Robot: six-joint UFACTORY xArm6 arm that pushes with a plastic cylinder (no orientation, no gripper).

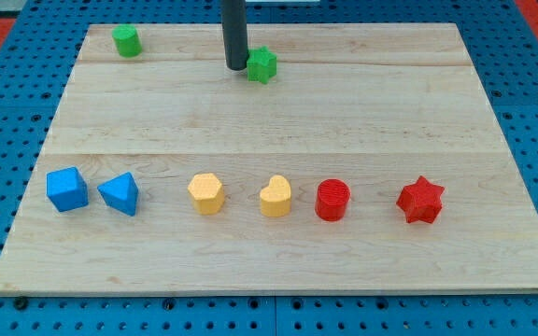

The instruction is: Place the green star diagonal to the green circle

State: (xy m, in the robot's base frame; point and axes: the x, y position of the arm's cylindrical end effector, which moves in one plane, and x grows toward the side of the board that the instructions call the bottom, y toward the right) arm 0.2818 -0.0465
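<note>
The green star point(262, 64) lies near the view's top, a little left of the middle of the wooden board point(278, 121). The green circle point(126, 41) stands at the board's top left corner, well to the left of the star and slightly higher. My tip point(236, 66) is the lower end of the dark rod that comes down from the view's top. It sits right beside the star's left side, touching it or nearly so, between the star and the circle.
A row of blocks runs across the lower part of the board: a blue cube point(67, 189), a blue triangle point(120, 193), a yellow hexagon point(206, 194), a yellow heart point(276, 197), a red circle point(332, 200) and a red star point(420, 200).
</note>
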